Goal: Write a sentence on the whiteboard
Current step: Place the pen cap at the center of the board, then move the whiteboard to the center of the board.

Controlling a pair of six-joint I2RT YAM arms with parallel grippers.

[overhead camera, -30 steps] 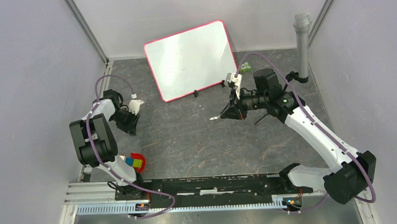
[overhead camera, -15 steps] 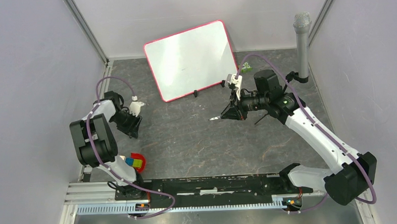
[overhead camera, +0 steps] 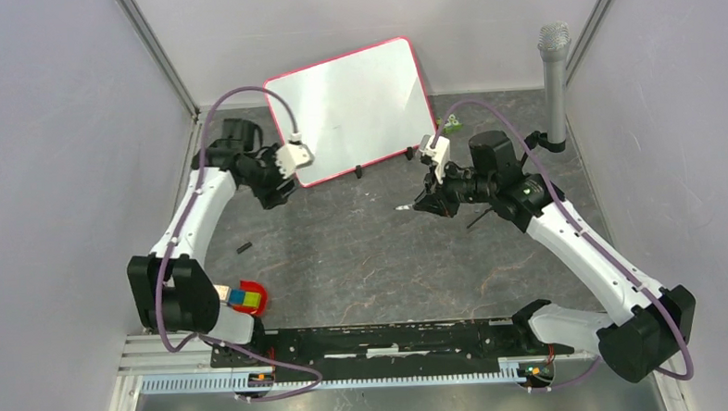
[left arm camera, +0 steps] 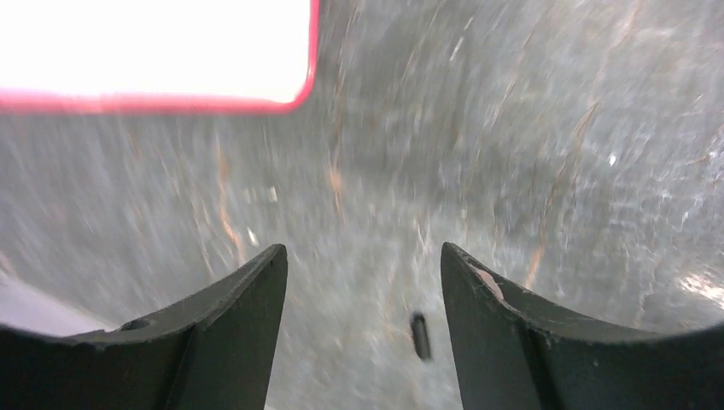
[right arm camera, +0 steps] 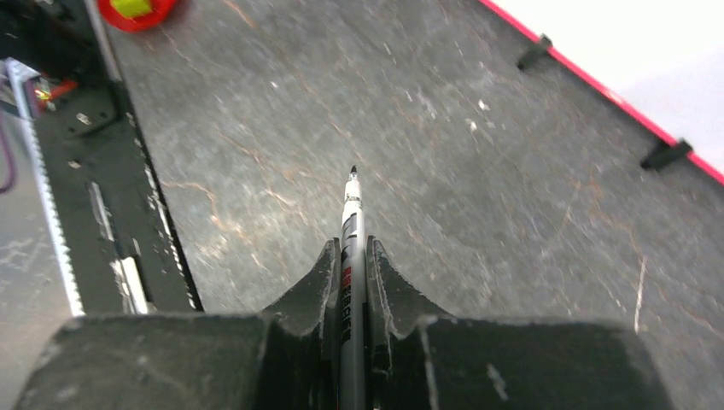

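Left tool (left arm camera: 363,249) has swung up beside whiteboard (overhead camera: 351,109); right tool (right arm camera: 351,243) grips marker (right arm camera: 353,201).

Holds a marker (right arm camera: 351,209) pinched in the right gripper (right arm camera: 351,249), tip out over grey table (right arm camera: 478,205), with whiteboard (right arm camera: 623,34) at upper right.

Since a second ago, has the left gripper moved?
Yes. The left gripper swung away from the arm bases and rightward in the top view. It is now at the near left corner of the whiteboard.

Bright, even light; left wrist view motion-smeared (whiteboard (left arm camera: 154,43) overexposed).
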